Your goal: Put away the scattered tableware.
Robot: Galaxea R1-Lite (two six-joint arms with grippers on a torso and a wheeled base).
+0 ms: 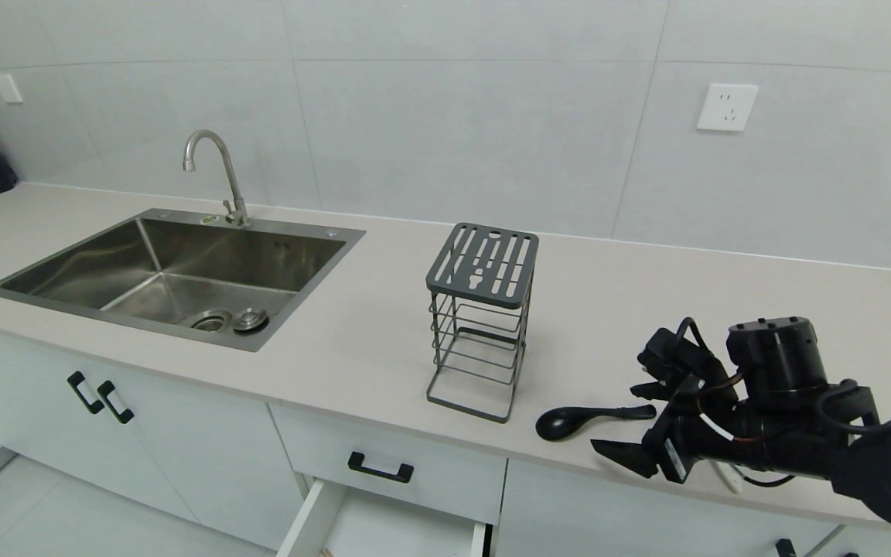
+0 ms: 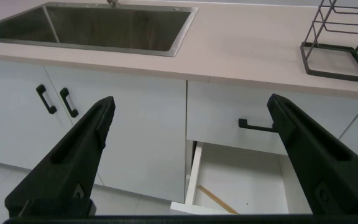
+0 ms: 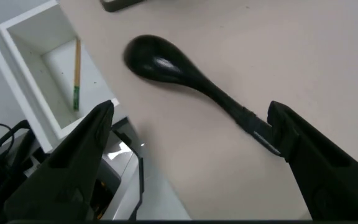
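A black spoon (image 1: 569, 420) lies on the pale counter near its front edge, bowl toward the left. My right gripper (image 1: 617, 418) hangs open just above the counter at the spoon's handle end, one finger on each side of it. In the right wrist view the spoon (image 3: 191, 74) runs between the spread fingers (image 3: 73, 168). My left gripper (image 2: 191, 102) is open and holds nothing. It is above counter height, facing the cabinet fronts. An open drawer (image 2: 241, 180) under the counter holds a wooden chopstick (image 2: 215, 198), which the right wrist view shows as a chopstick (image 3: 76, 74) too.
A dark wire cutlery rack (image 1: 480, 325) stands on the counter left of the spoon. A steel sink (image 1: 175, 271) with a faucet (image 1: 217, 174) is set in the counter's left half. The open drawer (image 1: 384, 534) juts out below the rack.
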